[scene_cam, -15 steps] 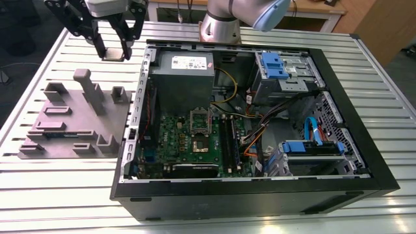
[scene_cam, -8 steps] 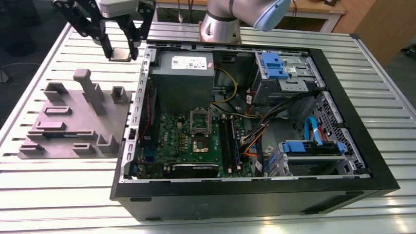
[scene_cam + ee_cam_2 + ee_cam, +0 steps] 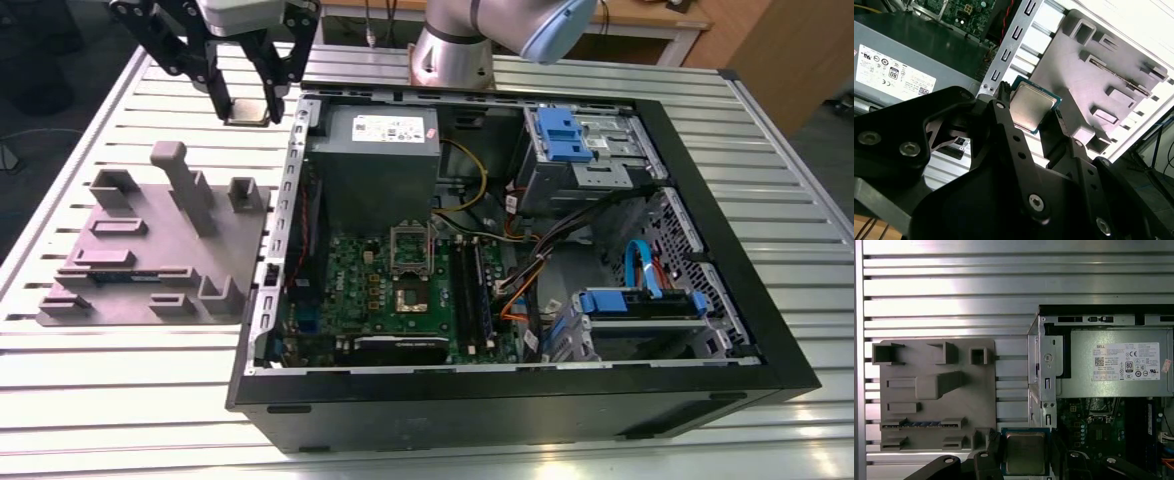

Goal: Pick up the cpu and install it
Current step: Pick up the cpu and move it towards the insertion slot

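The cpu is a small square chip with a silver-grey metal top. It hangs in the air above the slatted table, between the grey fixture plate and the open computer case. My gripper is shut on it, one black finger on each side. Both wrist views show the cpu clamped between the fingers. The motherboard lies inside the case with its socket near the middle, well away from the gripper.
A grey fixture plate with raised blocks sits on the exterior view's left. The black case wall rims the computer. Inside are a grey power-supply box, drive bays with blue tabs and loose cables.
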`<act>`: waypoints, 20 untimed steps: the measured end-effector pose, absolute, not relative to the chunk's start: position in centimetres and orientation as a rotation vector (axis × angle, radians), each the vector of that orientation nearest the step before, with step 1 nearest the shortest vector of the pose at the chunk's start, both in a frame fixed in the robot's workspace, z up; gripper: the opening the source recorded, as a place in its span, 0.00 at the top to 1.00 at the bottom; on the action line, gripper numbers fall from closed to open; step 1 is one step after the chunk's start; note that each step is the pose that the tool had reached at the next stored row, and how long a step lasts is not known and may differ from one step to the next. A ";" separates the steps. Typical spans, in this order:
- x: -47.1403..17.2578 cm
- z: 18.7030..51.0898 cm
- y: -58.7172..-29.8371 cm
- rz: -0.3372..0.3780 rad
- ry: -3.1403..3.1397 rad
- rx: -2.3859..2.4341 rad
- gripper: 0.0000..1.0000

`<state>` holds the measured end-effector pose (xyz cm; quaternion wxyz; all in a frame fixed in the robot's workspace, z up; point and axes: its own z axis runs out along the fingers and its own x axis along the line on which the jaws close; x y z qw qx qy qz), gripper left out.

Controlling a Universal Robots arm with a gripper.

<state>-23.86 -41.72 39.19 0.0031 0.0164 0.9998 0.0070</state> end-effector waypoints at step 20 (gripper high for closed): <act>-22.1 39.2 -41.7 0.022 3.135 0.051 0.52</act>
